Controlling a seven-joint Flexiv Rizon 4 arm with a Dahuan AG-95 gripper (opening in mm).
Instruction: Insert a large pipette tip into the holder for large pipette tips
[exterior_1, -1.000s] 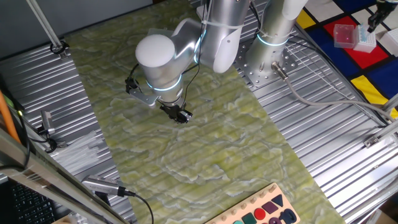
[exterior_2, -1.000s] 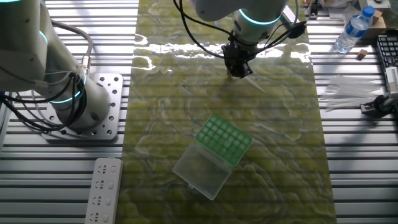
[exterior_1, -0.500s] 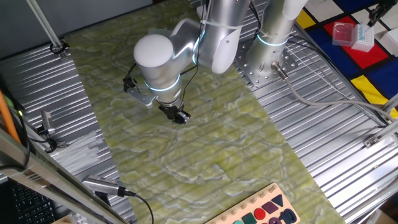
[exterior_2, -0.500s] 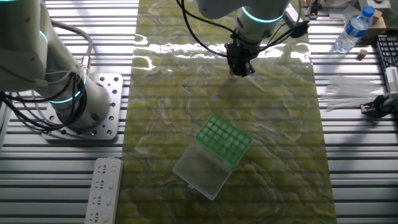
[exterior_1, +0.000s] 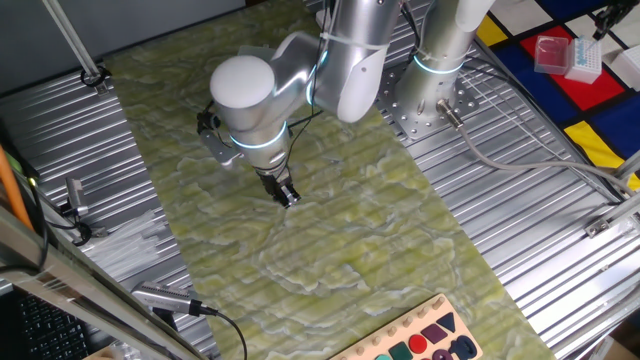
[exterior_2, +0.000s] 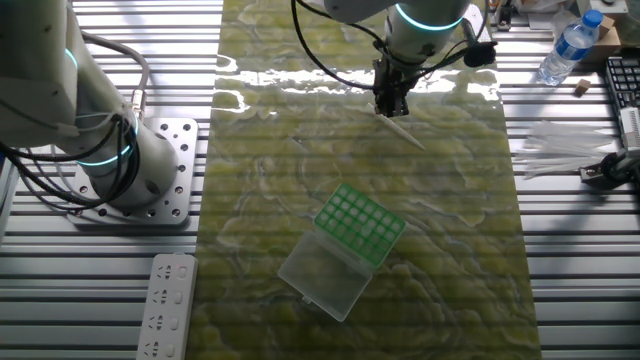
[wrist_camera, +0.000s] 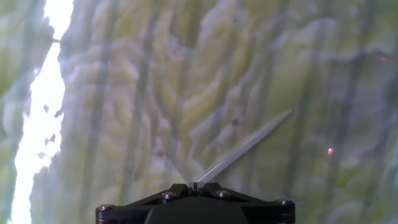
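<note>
The jaws are pressed together above the wide end of the large pipette tip (wrist_camera: 245, 148), which the hand view shows as a thin, pale, tapered sliver running up and to the right from the closed fingertips, its narrow point lying on the green marbled mat (wrist_camera: 124, 93). The gripper (exterior_2: 391, 104) hangs low over the far end of that mat, and in the other fixed view the tip (exterior_2: 408, 133) slants down and to the right from it. Compared with a second ago, the gripper has drifted slightly to the right in this view and its wrist has turned, so the fingers now point more nearly straight down; in the first fixed view the gripper (exterior_1: 286, 195) has likewise swung round beneath the arm's white joint. The tip appears to have stayed flat on the mat rather than coming along with it, which suggests the pick-up is still to be made. The holder for large pipette tips (exterior_2: 360, 225), a small box with a green gridded top and its clear lid lying open beside it, sits well apart from the gripper, nearer the middle of the mat. The tip lies flat rather than upright, so it will likely need straightening before it can enter a hole.
</note>
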